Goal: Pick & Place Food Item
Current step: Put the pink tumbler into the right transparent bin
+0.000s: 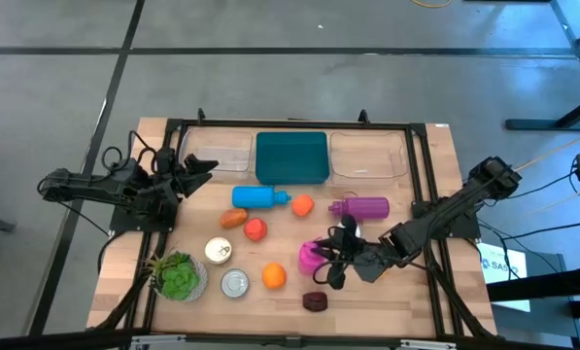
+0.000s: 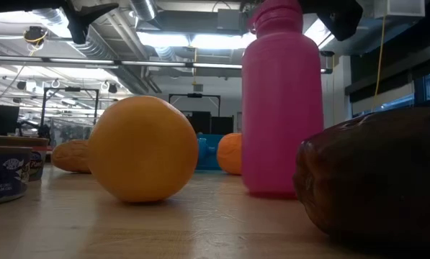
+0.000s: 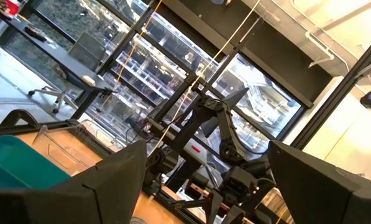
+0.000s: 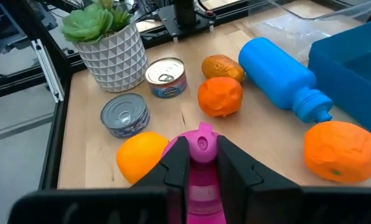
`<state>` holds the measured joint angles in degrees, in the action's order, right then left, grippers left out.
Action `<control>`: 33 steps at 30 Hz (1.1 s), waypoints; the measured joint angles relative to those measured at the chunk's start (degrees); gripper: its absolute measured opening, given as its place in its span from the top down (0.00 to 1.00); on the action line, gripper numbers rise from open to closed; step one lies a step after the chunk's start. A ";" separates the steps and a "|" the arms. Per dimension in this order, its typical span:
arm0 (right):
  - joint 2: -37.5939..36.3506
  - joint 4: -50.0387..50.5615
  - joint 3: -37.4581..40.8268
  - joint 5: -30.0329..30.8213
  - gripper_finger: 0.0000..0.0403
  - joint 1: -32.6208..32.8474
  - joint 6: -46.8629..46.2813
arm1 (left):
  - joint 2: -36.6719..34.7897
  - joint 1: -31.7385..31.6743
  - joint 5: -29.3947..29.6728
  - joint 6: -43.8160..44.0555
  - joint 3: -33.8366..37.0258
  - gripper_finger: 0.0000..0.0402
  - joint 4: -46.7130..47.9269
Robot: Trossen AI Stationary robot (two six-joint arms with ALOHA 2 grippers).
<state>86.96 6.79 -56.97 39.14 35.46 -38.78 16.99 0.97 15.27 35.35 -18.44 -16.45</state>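
Food such as the orange (image 1: pixel 274 276) lies on the table (image 1: pixel 406 292), and we judge no item placed in the teal bin (image 1: pixel 290 157) yet. Our right gripper (image 4: pixel 202 163) clamps the pink bottle (image 2: pixel 281 101) instead, while our left gripper (image 1: pixel 194 173) waits with fingers spread near the bin.

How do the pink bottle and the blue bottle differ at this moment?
The pink bottle stands upright; the blue bottle lies on its side. The right pincer is closed around the pink bottle's neck; nothing touches the blue bottle, which lies nearer the teal bin. Both are capped bottles.
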 joint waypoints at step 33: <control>-25.60 17.57 -0.09 11.74 0.87 -9.37 0.35 | 0.00 0.02 -1.88 -0.18 0.02 0.19 -0.01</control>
<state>61.36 24.35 -57.06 50.87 26.09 -38.44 16.99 0.99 13.39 35.17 -18.41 -16.46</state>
